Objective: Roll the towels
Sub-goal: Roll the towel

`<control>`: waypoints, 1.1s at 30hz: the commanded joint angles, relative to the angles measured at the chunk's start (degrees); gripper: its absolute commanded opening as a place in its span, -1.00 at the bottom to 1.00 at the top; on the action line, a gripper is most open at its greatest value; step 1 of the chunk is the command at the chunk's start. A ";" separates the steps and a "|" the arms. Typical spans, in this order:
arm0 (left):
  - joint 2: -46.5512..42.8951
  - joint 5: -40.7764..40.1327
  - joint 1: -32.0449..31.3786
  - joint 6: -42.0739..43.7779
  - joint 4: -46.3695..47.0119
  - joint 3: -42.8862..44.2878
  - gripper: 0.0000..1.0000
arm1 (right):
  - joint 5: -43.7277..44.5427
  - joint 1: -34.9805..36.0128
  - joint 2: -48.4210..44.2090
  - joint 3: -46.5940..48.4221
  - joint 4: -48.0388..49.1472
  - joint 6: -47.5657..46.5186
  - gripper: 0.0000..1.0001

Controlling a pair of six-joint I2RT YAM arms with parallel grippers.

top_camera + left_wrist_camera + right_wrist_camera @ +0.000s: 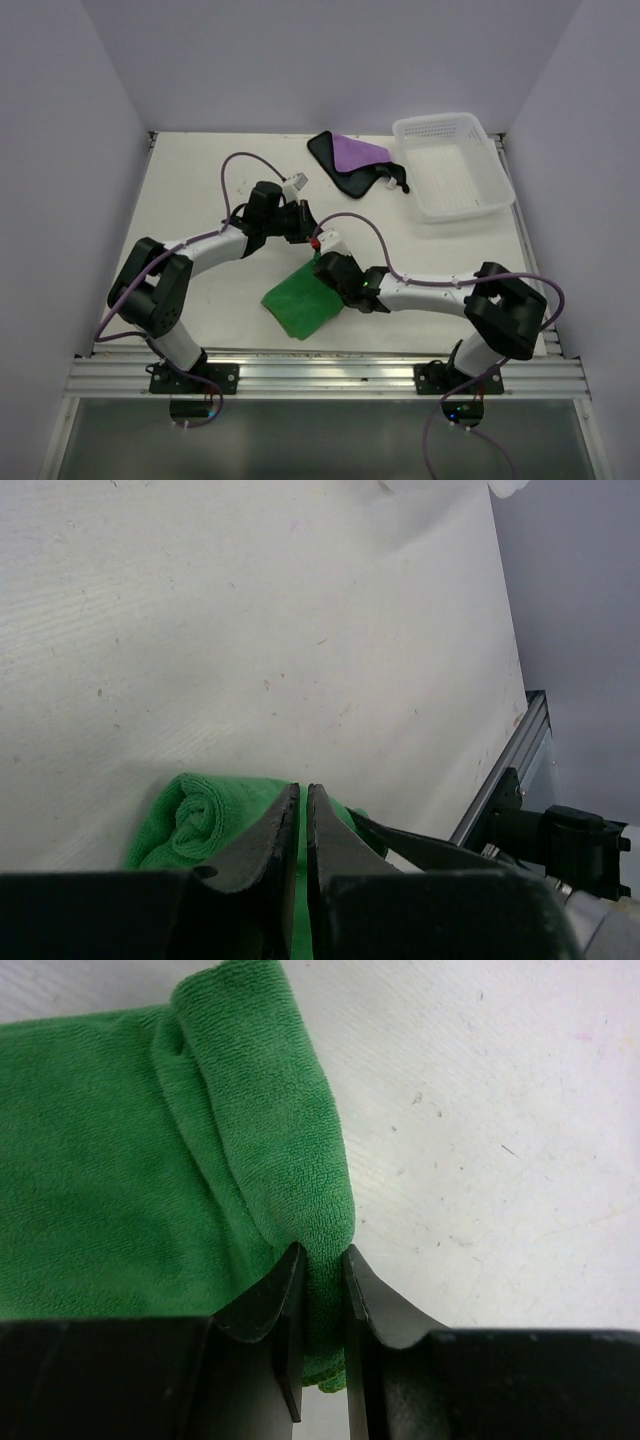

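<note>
Near centre: right fingers [268,1308] pinch green towel [120,1190] edge | left fingers [262,848] nearly closed

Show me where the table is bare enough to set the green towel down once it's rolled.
Bare table lies far left, between the left wall and the purple towel; another strip runs between the basket and the right arm. The centre is crowded: left gripper and right gripper meet at the green towel.
</note>
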 commanded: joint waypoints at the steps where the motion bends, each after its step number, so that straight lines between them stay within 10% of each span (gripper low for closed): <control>1: -1.97 0.04 0.32 0.14 -0.50 0.67 -0.79 | 10.26 4.83 2.22 2.73 -0.82 -3.33 -1.00; 19: -2.49 1.27 0.24 0.14 0.38 -0.30 -0.82 | 28.28 17.50 23.75 14.68 -9.42 -2.19 -1.00; 33: 1.37 3.81 -3.10 -1.88 8.90 -8.64 -0.85 | 25.39 19.44 29.56 19.07 -12.77 -4.56 -1.00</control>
